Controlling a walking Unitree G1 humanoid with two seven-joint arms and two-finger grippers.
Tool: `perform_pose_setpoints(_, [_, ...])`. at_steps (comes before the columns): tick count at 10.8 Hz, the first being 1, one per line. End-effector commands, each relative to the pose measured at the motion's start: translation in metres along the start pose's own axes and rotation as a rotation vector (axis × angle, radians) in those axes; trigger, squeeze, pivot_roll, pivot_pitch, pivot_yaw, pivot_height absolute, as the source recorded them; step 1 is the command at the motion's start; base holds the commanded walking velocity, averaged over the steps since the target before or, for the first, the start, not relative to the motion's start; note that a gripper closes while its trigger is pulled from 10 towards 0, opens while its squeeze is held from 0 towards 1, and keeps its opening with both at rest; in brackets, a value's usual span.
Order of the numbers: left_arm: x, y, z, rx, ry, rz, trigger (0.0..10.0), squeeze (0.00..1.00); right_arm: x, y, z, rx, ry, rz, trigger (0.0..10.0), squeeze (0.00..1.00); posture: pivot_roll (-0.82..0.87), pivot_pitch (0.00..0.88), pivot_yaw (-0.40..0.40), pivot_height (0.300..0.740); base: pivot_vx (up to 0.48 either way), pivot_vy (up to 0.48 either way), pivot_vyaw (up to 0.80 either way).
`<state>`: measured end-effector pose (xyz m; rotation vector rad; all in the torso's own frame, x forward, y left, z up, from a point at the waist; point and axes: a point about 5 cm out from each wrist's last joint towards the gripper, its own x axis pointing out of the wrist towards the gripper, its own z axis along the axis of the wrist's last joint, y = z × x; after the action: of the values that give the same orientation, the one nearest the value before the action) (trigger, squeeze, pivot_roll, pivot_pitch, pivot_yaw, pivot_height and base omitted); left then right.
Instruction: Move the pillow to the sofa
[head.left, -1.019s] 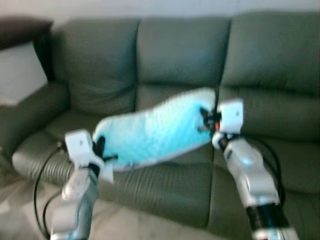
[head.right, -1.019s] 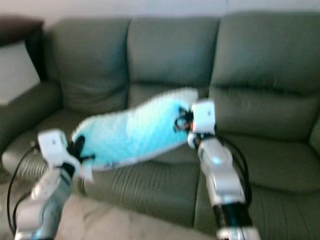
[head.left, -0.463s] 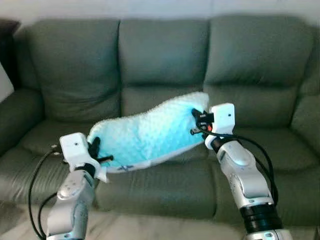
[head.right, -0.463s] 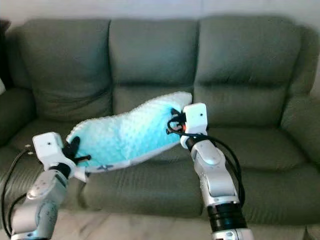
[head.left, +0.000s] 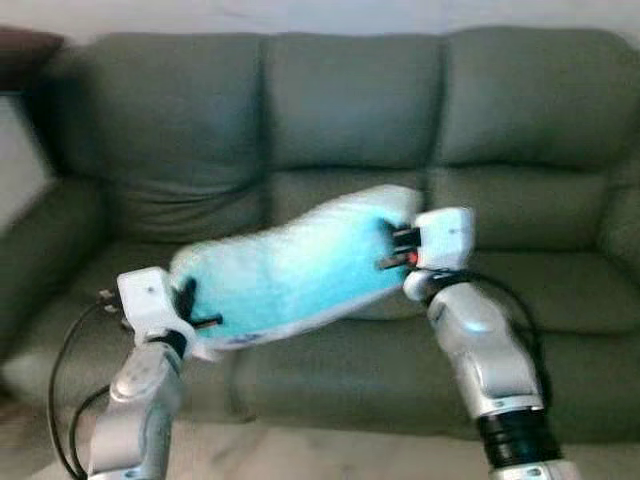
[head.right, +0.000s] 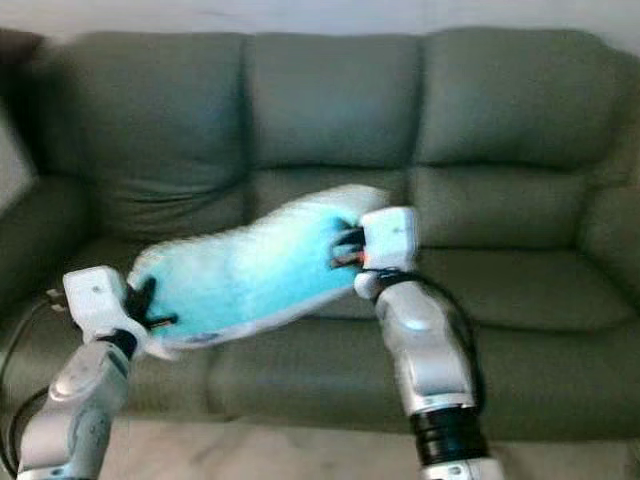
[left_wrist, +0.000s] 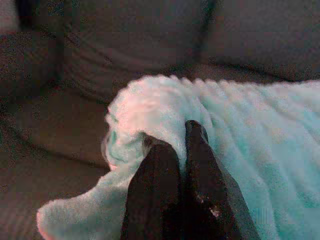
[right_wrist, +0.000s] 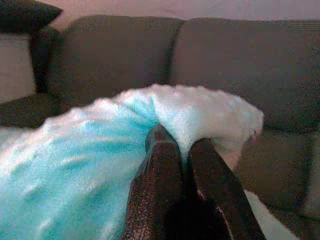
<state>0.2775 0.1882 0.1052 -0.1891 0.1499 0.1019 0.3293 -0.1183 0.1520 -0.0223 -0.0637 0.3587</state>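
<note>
While it hangs before the sofa, the pillow is pinched by left claw and right claw.

Motion blur softens both head views, so we cannot read the texture of the pillow. The picture's edges cut off the sofa's right arm and both robot arms below the elbow. The pillow hides part of the middle seat cushion. In the wrist views the fingertips sink into plush; we see no gap between the jaws.
</note>
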Motion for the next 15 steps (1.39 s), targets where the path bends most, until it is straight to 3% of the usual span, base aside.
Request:
perform_pose_setpoints(1, [0.0002,-0.0124,0.0044,0.016,-0.019,-0.049,10.0,0.0,-0.0004,-0.0085,0.0086,-0.018,-0.031,-0.025,10.0,0.0,-0.24,0.0,0.05,0.74,0.0,0.0,0.0])
perform_pose_setpoints(7, [-0.0012,-0.0204,0.0063,0.006,-0.054,-0.074,10.0,0.0,-0.0008,-0.0078,0.0082,-0.015,-0.032,-0.029,10.0,0.0,-0.24,0.0,0.052,0.74,0.0,0.0,0.0])
perform_pose_setpoints(10, [0.0002,-0.0174,0.0056,0.025,-0.063,-0.051,10.0,0.0,-0.0001,-0.0093,0.0066,-0.017,-0.014,-0.035,10.0,0.0,-0.25,0.0,0.047,0.74,0.0,0.0,-0.79])
perform_pose_setpoints(15, [0.0009,-0.0182,0.0027,-0.028,-0.05,-0.035,10.0,0.0,-0.0003,-0.0109,0.0089,-0.031,-0.023,-0.027,10.0,0.0,-0.25,0.0,0.041,0.74,0.0,0.0,-0.63])
